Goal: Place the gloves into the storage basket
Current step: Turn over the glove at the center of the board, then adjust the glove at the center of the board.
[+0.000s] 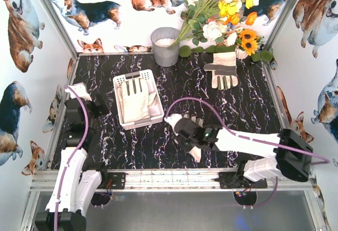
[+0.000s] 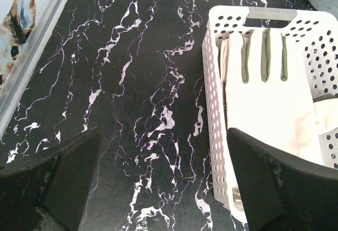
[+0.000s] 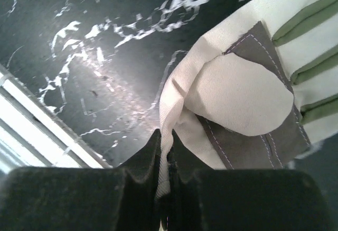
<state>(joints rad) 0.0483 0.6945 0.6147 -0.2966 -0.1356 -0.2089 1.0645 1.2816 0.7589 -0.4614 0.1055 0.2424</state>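
The white lattice storage basket (image 1: pixel 122 80) stands left of centre with a cream glove (image 1: pixel 136 98) lying inside; it also shows in the left wrist view (image 2: pixel 213 109) with that glove (image 2: pixel 269 99). A second glove (image 1: pixel 222 68) lies flat at the back right. My right gripper (image 1: pixel 182 131) is shut on the edge of a third cream glove with grey patches (image 3: pixel 237 93), held near the table's middle front; the pinch shows in the right wrist view (image 3: pixel 165 141). My left gripper (image 1: pixel 84 98) is open and empty, just left of the basket, its fingers (image 2: pixel 68 173) over the bare table.
A grey metal bucket (image 1: pixel 166 46) stands at the back centre beside a bunch of artificial flowers (image 1: pixel 222 9). A metal rail (image 1: pixel 169 179) runs along the near edge. Walls with dog pictures enclose the dark marbled table (image 1: pixel 243 109).
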